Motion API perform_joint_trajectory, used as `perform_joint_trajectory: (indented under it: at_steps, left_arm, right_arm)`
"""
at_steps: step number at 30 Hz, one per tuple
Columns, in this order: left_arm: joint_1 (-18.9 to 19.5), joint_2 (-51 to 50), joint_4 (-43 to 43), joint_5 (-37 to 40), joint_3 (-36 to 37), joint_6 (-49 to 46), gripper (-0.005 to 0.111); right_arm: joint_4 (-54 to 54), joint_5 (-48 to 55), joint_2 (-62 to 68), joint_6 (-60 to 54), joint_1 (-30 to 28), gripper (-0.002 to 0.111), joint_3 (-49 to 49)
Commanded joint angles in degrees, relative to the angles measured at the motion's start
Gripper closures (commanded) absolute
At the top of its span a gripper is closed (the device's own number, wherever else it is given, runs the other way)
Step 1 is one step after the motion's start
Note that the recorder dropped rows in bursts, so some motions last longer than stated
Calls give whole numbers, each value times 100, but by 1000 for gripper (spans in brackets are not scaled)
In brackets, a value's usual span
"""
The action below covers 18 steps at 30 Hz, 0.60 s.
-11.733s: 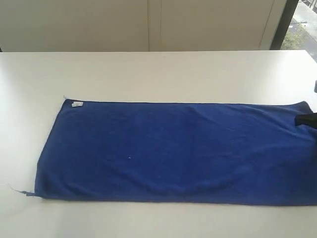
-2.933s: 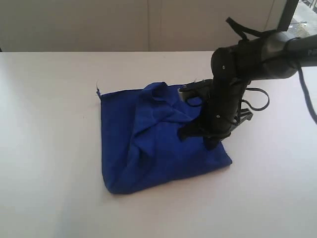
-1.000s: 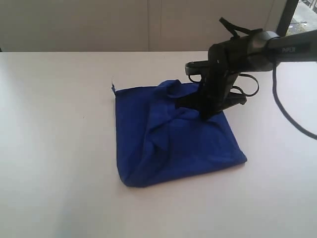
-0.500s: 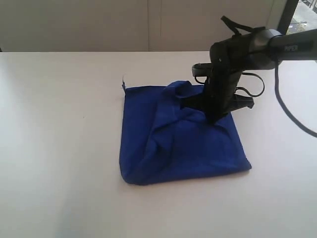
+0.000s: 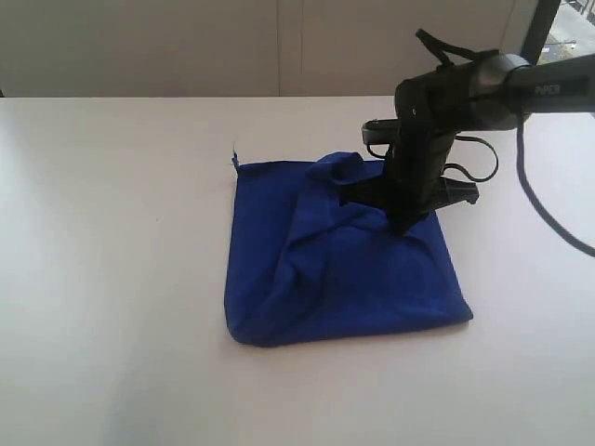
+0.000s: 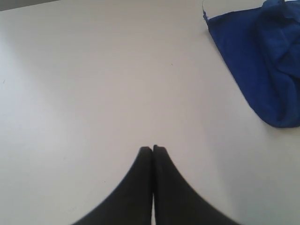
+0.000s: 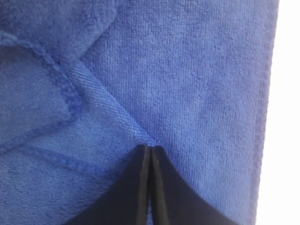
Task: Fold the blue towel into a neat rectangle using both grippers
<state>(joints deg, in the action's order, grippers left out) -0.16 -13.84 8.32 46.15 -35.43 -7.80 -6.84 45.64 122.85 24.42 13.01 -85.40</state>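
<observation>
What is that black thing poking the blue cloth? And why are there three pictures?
That black thing is a robot arm, one of two. Each arm ends in two jaws that pinch like tweezers. The wide picture comes from a camera off the arms. The other two come from little cameras on the wrists, looking past the jaws. On the white table lies a blue towel, folded over but rumpled. The right jaws are shut, tips in the towel, and seem to pinch a bit of it. The left jaws are shut too, holding nothing, over bare table beside the towel.
</observation>
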Motion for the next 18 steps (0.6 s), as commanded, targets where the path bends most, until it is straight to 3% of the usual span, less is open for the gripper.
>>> perform_joint_trajectory:
  at_steps: [1, 9, 18]
  left_arm:
    - [6, 50, 86, 42, 27, 10, 107]
    - [6, 50, 86, 42, 27, 10, 107]
    - [6, 50, 86, 42, 27, 10, 107]
  right_arm:
    - [-74, -179, -170, 8, -53, 108, 84]
    - [-74, -414, -847, 8, -53, 108, 84]
    - [1467, 317, -1770, -2109, -558, 108, 84]
